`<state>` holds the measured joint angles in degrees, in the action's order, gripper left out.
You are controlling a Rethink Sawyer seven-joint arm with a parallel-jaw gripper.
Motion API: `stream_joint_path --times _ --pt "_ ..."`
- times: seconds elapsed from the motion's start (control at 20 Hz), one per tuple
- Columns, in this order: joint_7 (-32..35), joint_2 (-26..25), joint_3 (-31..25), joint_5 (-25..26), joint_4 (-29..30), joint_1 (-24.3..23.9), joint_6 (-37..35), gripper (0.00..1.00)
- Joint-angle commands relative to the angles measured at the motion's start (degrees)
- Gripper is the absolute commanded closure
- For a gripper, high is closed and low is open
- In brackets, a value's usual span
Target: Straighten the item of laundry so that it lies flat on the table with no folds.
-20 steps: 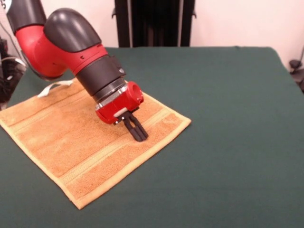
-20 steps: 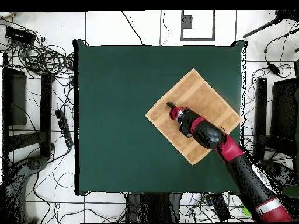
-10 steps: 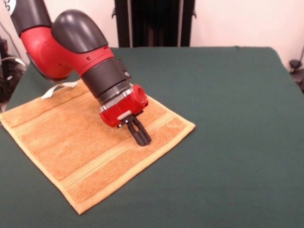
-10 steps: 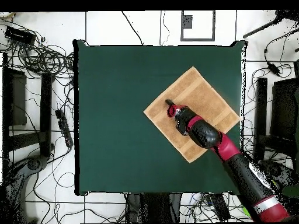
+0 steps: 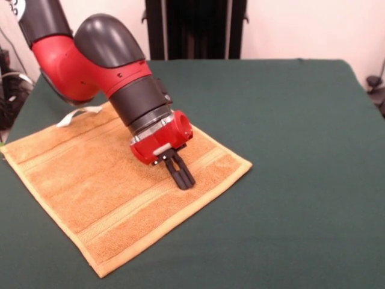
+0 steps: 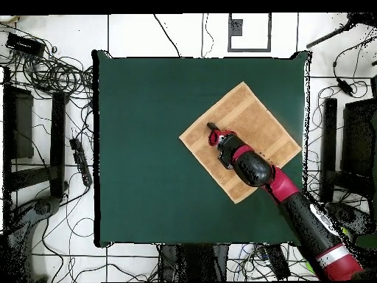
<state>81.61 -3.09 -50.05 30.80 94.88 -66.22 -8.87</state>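
The orange-tan towel [image 5: 90,180] lies spread out flat on the dark green table [image 5: 301,150], left of centre in the front view, with its white tag loop [image 5: 75,114] at the far corner. Pale stripe bands run near two edges. My gripper [image 5: 183,180] comes down at a slant, and its black fingers are shut together with the tips pressed on the towel near its right corner. In the overhead view the towel [image 6: 258,118] is a diamond on the table's right half [image 6: 147,147], and the gripper [image 6: 212,128] sits near its left corner.
The arm [image 5: 96,54] hangs over the towel's far part and hides some of it. Cables and stands [image 6: 51,88] lie on the floor around the table. A dark pedestal [image 5: 195,30] stands behind the far edge.
The gripper has slid right and toward the camera in the front view, and the towel has slid with it. The towel stays flat.
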Motion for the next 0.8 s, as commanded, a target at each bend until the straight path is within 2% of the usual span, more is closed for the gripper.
stream_joint_path --times 0.05,0.65,0.8 --pt "6.62 -11.54 9.37 0.80 -5.66 6.34 1.69 1.00" --pt "6.76 -12.47 8.74 -0.46 -5.27 6.68 3.48 1.00" --pt "6.85 -11.26 9.14 -0.70 -4.75 7.18 3.74 1.00"
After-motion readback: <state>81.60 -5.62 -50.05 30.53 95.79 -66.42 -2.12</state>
